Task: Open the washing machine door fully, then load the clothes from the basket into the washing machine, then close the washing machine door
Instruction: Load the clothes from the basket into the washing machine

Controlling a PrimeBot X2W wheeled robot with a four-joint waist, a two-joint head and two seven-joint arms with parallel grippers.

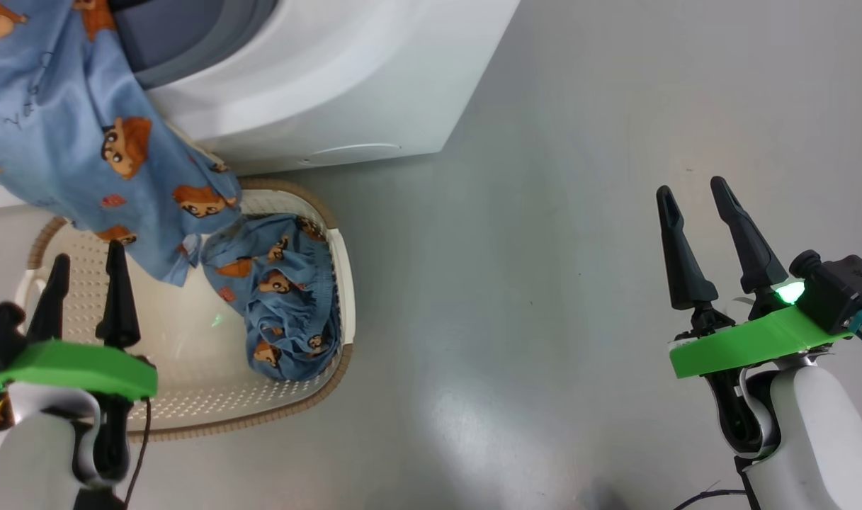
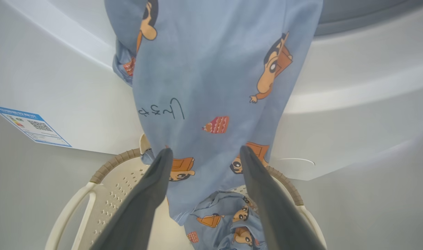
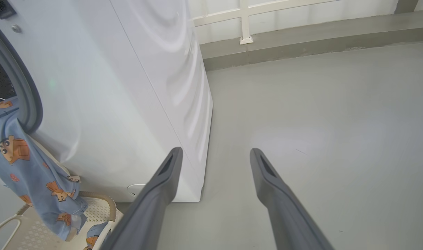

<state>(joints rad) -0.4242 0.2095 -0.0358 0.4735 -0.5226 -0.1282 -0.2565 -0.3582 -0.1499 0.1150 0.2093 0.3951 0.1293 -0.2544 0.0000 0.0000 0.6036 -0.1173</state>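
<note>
Clothes draped from washer mouth, two idle claws.
Left gripper (image 1: 88,251) fingers apart, empty; clothes (image 1: 69,134) hang from washing machine (image 1: 346,78) just ahead, basket (image 1: 342,283) beneath. Right gripper (image 1: 691,185) spread, empty.

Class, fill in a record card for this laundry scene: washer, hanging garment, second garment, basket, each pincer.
Washer: white, front mouth open
Hanging garment: blue printed cloth, draped from the washer's mouth, lower end over the basket
Second garment: same print, crumpled in the basket's right side
Basket: cream, on grey floor before the washer
Left pincer: open, empty, over the basket
Right pincer: open, empty, over bare floor
</note>
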